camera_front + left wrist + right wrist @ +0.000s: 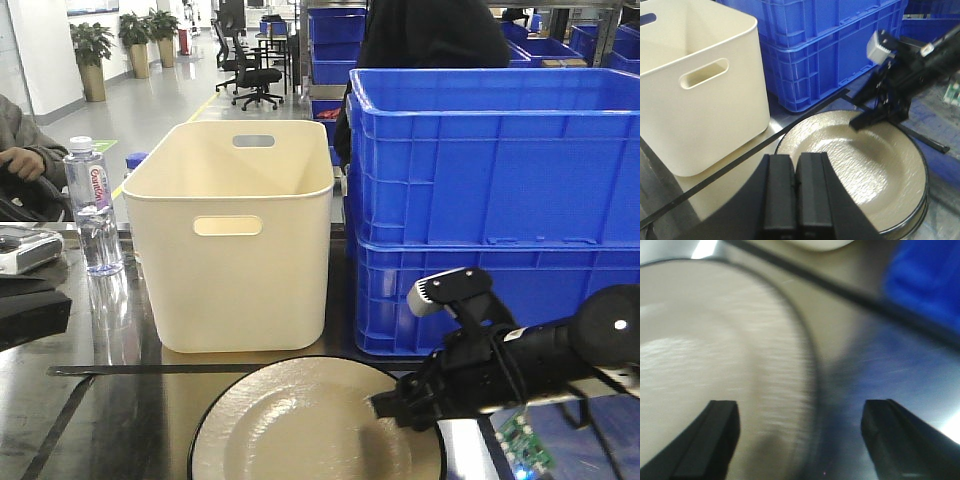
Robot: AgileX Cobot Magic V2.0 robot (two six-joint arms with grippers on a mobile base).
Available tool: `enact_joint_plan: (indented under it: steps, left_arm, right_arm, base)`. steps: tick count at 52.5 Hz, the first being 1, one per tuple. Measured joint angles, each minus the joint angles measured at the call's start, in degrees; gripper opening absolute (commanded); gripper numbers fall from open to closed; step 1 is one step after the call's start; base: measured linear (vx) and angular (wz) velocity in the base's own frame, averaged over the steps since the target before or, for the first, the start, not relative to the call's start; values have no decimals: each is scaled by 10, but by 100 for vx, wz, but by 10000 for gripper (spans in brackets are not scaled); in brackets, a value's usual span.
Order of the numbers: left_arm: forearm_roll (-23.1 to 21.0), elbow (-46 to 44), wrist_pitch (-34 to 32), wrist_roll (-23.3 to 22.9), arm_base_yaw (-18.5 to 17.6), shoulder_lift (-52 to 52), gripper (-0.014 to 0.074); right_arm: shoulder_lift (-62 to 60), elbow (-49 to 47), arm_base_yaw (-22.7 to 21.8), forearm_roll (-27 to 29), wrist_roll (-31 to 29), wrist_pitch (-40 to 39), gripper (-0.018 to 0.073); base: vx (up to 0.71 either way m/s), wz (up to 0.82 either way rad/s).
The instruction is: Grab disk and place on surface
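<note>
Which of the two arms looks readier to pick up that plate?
The right. Its open right gripper straddles the plate rim, one finger over the plate, one over the surface. The left gripper is shut.

I see the dark, glossy surface (120, 410) with black tape lines (150, 369) crossing it. Directly on it sit a cream bin (232, 245) with cut-out handles, stacked blue crates (490, 210) just beside it, a water bottle (92, 205) near the bin's other side, and the beige disk (315, 425) with its dark rim, lying flat in front of the bin. A green circuit board (527, 450) is mounted on my right arm
</note>
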Motion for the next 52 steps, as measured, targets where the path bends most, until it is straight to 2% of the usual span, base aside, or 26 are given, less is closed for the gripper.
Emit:
enact_joint_plan:
  steps: [5, 8, 12, 14, 17, 18, 21, 24, 27, 31, 35, 46, 52]
  left_arm:
    - [31, 0, 14, -22, 0, 1, -6]
    - [63, 0, 23, -54, 0, 1, -6]
    - [141, 0, 42, -123, 0, 3, -5]
    - [198, 0, 55, -173, 0, 5, -5]
    - [268, 0, 73, -238, 0, 9, -5]
    - [307, 0, 82, -266, 0, 10, -5]
    - [370, 1, 106, -337, 0, 13, -5]
    - [426, 1, 125, -389, 0, 14, -5]
    - [457, 2, 134, -410, 0, 11, -5]
    - [470, 8, 126, -407, 0, -1, -5]
    - [470, 34, 107, -392, 0, -32, -5]
    - [455, 178, 33, -360, 0, -210, -5]
    - [432, 257, 13, -346, 0, -321, -5]
  right_arm:
    - [-23, 0, -6, -75, 27, -41, 575]
    - [-45, 0, -7, -116, 54, -58, 537]
    - [-72, 0, -10, -169, 104, -67, 430]
    - [-90, 0, -10, -198, 142, -65, 375]
    - [-115, 0, -10, -231, 205, -51, 197]
    - [-122, 0, -10, -247, 222, -45, 158]
    - [-152, 0, -10, -291, 301, -10, -2]
    - [-179, 0, -10, -335, 361, 45, -15]
    - [-205, 3, -10, -366, 396, 82, -15]
    - [-255, 26, -10, -384, 418, 95, -13]
    - [-322, 74, -10, -382, 421, 71, -13]
    - [-555, 275, -10, -350, 389, -103, -12]
    - [-678, 394, -10, -344, 384, -157, -10]
  base:
    - [0, 0]
    - [0, 0]
    - [0, 0]
    - [0, 0]
    - [0, 0]
    - [0, 0]
    - [0, 0]
    - [0, 0]
    - [0, 0]
    - [0, 0]
    - [0, 0]
    - [0, 0]
    - [0, 0]
